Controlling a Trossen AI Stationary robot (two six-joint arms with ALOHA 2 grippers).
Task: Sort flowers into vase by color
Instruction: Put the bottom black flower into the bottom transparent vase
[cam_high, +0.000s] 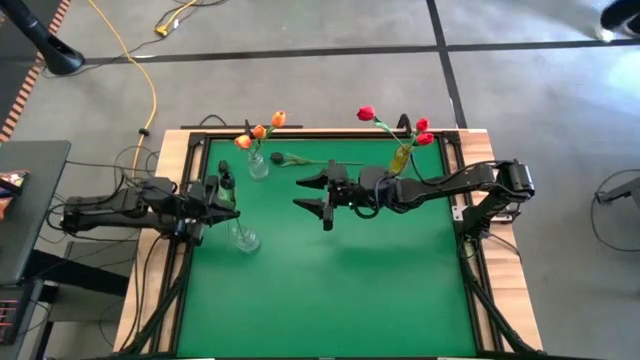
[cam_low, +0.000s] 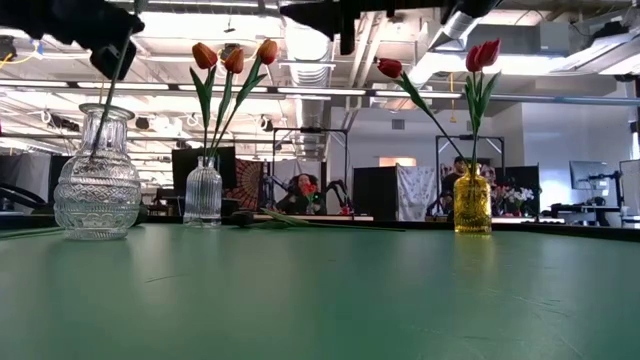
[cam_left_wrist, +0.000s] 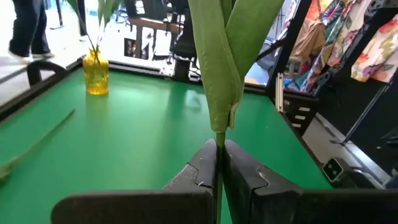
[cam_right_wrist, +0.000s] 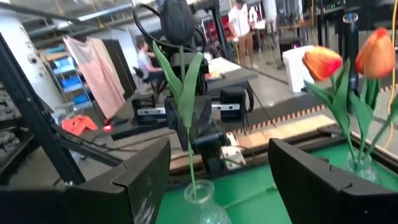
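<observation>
Here the left hand (cam_high: 222, 192) is clamped on the stem of a dark tulip (cam_right_wrist: 176, 22), its two fingers (cam_left_wrist: 200, 171) pressed together around the thin green stalk just under the leaves. It holds the flower upright over the wide clear vase (cam_low: 98, 180) at the left side of the green surface (cam_high: 340, 270), and the stem's lower end runs down into the vase's neck. In the right wrist view the near-black head stands above the left arm, with the stalk dropping into the glass mouth below.

The right hand (cam_high: 318, 196) hovers above the middle of the surface with its fingers (cam_right_wrist: 317, 177) spread wide and nothing between them, facing the left arm.

Three orange tulips (cam_high: 260, 131) stand in a narrow clear vase (cam_low: 203, 192) toward the back left. Three red tulips (cam_high: 420, 128) stand in a yellow vase (cam_low: 472, 205) toward the back right, close under the right arm. One more dark tulip (cam_high: 290, 159) lies flat on the surface between those two vases, its stem pointing toward the yellow one.

Beyond the surface, the wrist views show people in the room: one seated at a desk, others standing farther off.
</observation>
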